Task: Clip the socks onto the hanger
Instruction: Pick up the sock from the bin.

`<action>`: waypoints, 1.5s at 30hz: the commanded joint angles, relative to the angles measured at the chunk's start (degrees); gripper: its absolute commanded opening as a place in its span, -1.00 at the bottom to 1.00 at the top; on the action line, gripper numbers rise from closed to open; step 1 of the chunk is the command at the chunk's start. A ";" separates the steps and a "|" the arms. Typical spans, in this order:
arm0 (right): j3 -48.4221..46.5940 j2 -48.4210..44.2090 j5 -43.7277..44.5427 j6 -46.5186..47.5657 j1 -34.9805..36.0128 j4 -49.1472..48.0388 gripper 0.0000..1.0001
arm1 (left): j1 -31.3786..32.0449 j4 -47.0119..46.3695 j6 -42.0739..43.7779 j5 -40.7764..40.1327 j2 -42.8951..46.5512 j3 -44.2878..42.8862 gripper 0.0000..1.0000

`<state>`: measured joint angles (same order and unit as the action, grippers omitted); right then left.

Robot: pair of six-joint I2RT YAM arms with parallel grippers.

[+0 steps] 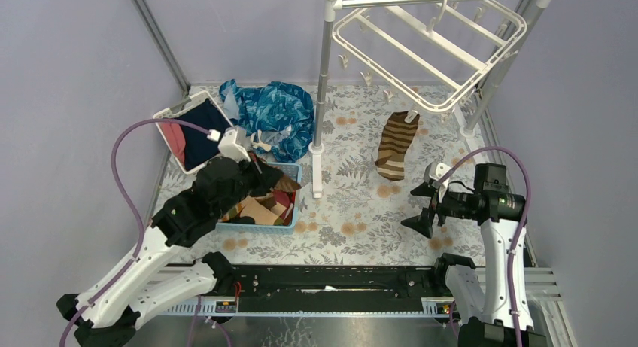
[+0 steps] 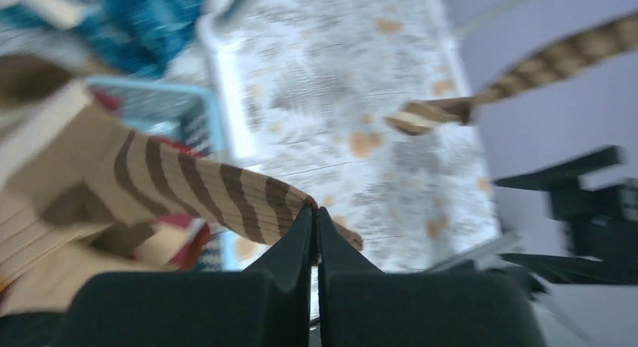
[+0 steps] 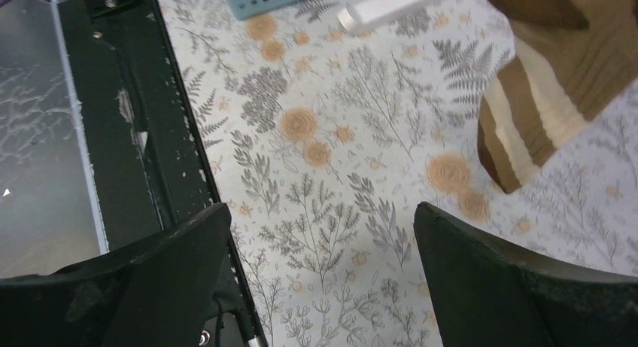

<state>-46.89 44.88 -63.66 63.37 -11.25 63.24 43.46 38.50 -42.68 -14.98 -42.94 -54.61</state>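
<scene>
The white hanger (image 1: 421, 50) hangs from the rack at the back right. One brown striped sock (image 1: 396, 144) is clipped to it and dangles to the table; the same sock (image 3: 538, 98) fills the right wrist view's upper right. More socks (image 1: 263, 208) lie in the blue basket (image 1: 295, 219). My left gripper (image 1: 271, 183) is over the basket. Its jaws (image 2: 315, 211) are shut on the edge of a tan sock with dark stripes (image 2: 203, 185). Well above the table, right of centre, my right gripper (image 1: 423, 204) stands open and empty (image 3: 322, 211).
The rack's upright pole (image 1: 323, 83) and its foot (image 1: 317, 174) stand beside the basket. A blue patterned cloth (image 1: 271, 110) and a white tray of navy and pink clothes (image 1: 192, 132) lie behind it. A black rail (image 1: 331, 283) runs along the near edge.
</scene>
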 commanded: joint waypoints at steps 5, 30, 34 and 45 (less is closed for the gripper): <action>-8.06 0.74 -13.14 19.65 0.42 14.34 0.99 | 2.72 -34.60 -6.95 25.35 -8.63 -1.45 -1.00; -13.11 4.02 -27.20 14.38 2.10 9.27 0.71 | 21.08 -64.85 -21.60 9.74 -31.58 -1.37 -1.00; -13.12 5.15 -27.49 14.23 2.10 8.64 0.19 | 21.31 -64.96 -21.75 9.48 -31.94 -1.23 -1.00; -13.06 4.53 -26.23 11.33 2.10 6.02 -0.99 | 21.31 -64.52 -18.08 10.25 -29.62 1.08 -0.68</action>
<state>-59.07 50.09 -87.74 76.99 -9.47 71.02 64.36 -22.37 -63.51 -4.49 -74.54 -54.50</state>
